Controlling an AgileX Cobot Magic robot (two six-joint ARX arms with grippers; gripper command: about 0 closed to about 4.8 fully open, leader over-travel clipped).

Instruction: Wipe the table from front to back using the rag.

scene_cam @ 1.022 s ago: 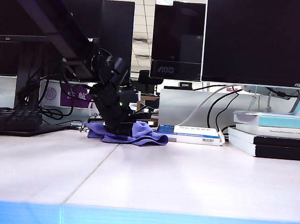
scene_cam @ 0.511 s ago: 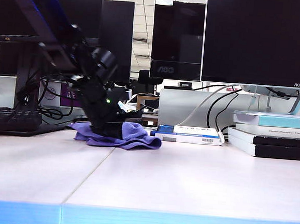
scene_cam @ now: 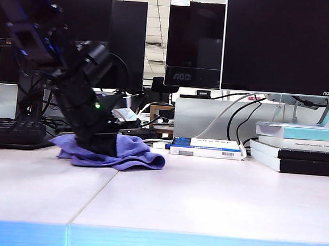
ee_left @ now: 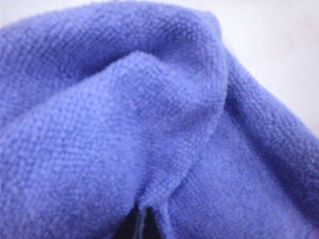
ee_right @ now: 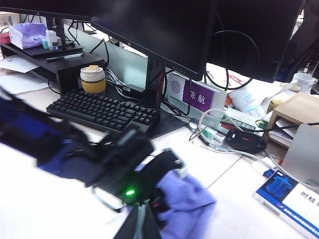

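Observation:
The lavender-blue rag (scene_cam: 133,156) lies bunched on the pale table (scene_cam: 215,201), left of the middle and well back from the light blue front edge. My left gripper (scene_cam: 103,145) presses down on the rag from above, shut on a fold of it. In the left wrist view the rag (ee_left: 124,124) fills the picture, and the left gripper (ee_left: 142,228) shows only as a dark closed tip pinching the cloth. My right gripper (ee_right: 144,224) hangs above the table, shut and holding nothing. Beyond it I see the left arm (ee_right: 124,164) on the rag (ee_right: 187,204).
A black keyboard (scene_cam: 10,131) sits at the back left. A blue and white box (scene_cam: 208,147) and a stack of books (scene_cam: 299,148) stand at the back right under the monitors (scene_cam: 285,41). A yellow cup (ee_right: 92,79) and a mouse (ee_right: 244,139) lie behind.
The left arm has dragged the rag from the back of the table toward the front and to the left, still shut on it. The rag has spread out a little.

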